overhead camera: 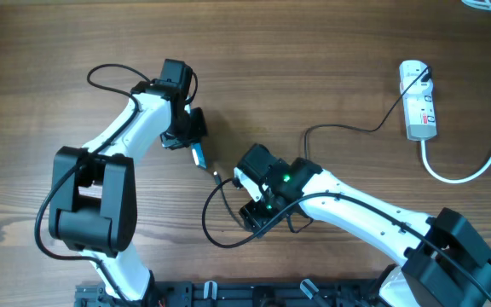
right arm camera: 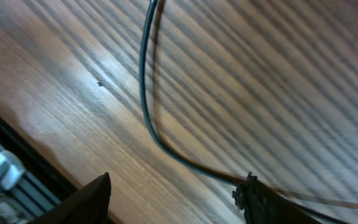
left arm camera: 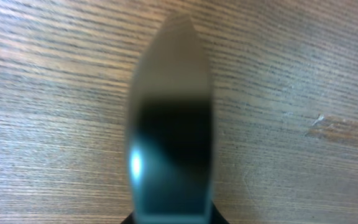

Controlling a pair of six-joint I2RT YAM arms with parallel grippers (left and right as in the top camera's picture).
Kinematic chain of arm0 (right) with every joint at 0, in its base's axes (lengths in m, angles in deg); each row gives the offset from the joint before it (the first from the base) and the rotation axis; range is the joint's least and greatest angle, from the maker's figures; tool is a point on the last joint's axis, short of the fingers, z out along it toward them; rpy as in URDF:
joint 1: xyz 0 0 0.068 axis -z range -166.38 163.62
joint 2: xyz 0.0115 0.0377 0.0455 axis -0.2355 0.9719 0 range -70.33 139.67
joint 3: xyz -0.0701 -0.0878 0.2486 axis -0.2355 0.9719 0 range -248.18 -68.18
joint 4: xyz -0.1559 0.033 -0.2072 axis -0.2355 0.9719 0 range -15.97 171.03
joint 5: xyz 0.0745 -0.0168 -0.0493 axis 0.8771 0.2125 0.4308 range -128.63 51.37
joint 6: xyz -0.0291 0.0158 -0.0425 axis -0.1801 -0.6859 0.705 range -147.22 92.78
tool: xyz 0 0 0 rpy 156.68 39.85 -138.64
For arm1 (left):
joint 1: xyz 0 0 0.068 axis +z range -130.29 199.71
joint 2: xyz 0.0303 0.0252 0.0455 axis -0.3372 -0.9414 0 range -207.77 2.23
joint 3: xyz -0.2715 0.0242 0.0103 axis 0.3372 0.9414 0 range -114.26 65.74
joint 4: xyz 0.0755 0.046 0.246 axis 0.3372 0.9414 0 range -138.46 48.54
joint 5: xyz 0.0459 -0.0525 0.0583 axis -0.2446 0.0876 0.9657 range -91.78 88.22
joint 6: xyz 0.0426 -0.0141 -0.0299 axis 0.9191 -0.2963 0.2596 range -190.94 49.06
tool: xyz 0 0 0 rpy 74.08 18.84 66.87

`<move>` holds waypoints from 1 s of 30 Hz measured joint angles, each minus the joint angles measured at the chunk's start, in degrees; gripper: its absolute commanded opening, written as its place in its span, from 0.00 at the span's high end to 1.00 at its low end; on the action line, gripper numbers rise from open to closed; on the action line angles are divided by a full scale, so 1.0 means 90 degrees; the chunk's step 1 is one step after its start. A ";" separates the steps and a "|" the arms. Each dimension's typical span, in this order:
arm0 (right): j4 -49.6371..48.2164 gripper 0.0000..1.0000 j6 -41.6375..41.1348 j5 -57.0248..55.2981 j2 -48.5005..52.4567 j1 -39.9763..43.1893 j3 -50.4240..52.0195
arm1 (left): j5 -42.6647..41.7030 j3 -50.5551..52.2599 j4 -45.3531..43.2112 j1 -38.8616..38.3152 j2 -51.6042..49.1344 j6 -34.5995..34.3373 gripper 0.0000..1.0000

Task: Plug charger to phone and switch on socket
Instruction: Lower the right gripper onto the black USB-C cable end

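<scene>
1. Overhead:
   - The left gripper is closed on the phone, a little left of the middle of the counter.
   - The phone's long axis runs from upper left to lower right, with its free end pointing at the right gripper.
   - That gripper faces the phone from just beside it, jaws wide and nothing between them.
   - The charger loops in front of it, and its tip lies just short of the phone's free end.
   - The socket lies well apart at the far right, its long axis running away from the robot. The charger's other end is plugged in at its far end.
   - The right arm, stretched low from the lower right, is much the nearer to the socket. The left arm is bent in toward the centre.
2. Left wrist: a blurred grey and dark shape fills the middle, probably the phone seen edge-on in the grip, with bare counter behind it
3. Right wrist: the right gripper stands open, and the charger curves down across the counter to meet one of its fingers
</scene>
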 measured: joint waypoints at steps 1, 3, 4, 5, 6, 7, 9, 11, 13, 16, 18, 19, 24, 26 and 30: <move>0.0000 0.30 0.0051 -0.0092 0.0000 0.0000 0.0000 | 0.0000 0.0012 -0.0002 -0.0005 0.0000 0.0002 0.89; -0.0002 0.29 0.0112 -0.0262 0.0000 0.0000 0.0000 | 0.0022 0.0032 -0.0002 -0.0010 0.0000 0.0002 0.89; -0.0039 0.27 0.0129 -0.0340 0.0000 0.0000 0.0000 | 0.0022 0.0032 -0.0005 -0.0010 0.0000 0.0002 0.91; -0.0092 0.24 0.0129 -0.0379 0.0000 0.0000 0.0000 | 0.0022 0.0032 -0.0002 -0.0010 0.0000 0.0002 0.95; -0.0141 0.23 0.0134 -0.0423 0.0000 0.0000 0.0000 | 0.0022 0.0032 -0.0002 -0.0010 0.0000 0.0002 0.96; -0.0172 0.23 0.0153 -0.0454 0.0000 0.0000 0.0000 | 0.0022 0.0032 -0.0002 -0.0010 0.0000 0.0002 0.96; -0.0175 0.17 0.0202 -0.0471 0.0000 0.0000 0.0000 | 0.0022 0.0032 -0.0002 -0.0010 0.0000 -0.0002 0.96; -0.0177 0.02 0.0287 -0.0495 0.0000 0.0000 0.0000 | 0.0022 0.0032 -0.0002 -0.0010 0.0000 -0.0002 0.96; -0.0192 0.00 0.0345 -0.0500 0.0000 0.0000 0.0000 | 0.0022 0.0032 -0.0002 -0.0010 0.0000 -0.0002 0.96; -0.0253 0.12 0.0350 -0.0491 0.0000 0.0000 0.0000 | 0.0010 0.0032 0.0007 0.0007 0.0002 -0.0002 0.96; -0.0406 0.30 0.0401 -0.0491 0.0000 0.0000 -0.0002 | -0.0104 0.0039 0.0032 0.0095 0.0044 0.0000 0.96; -0.0430 0.41 0.0413 -0.0488 0.0000 0.0000 -0.0019 | -0.0236 0.0056 0.0019 0.0214 0.0136 -0.0002 0.96; -0.0425 0.90 0.0248 -0.0612 0.0002 0.0000 -0.0707 | -0.1226 0.0068 -0.0102 0.1161 0.1141 -0.0002 0.96; -0.0522 0.96 0.0063 -0.0682 0.0002 0.0000 -0.1178 | -0.1732 0.0068 -0.0119 0.1627 0.1528 -0.0002 0.96; -0.0767 0.96 -0.0274 -0.0843 0.0002 0.0000 -0.1651 | -0.2387 0.0068 -0.0080 0.2288 0.1715 -0.0002 0.96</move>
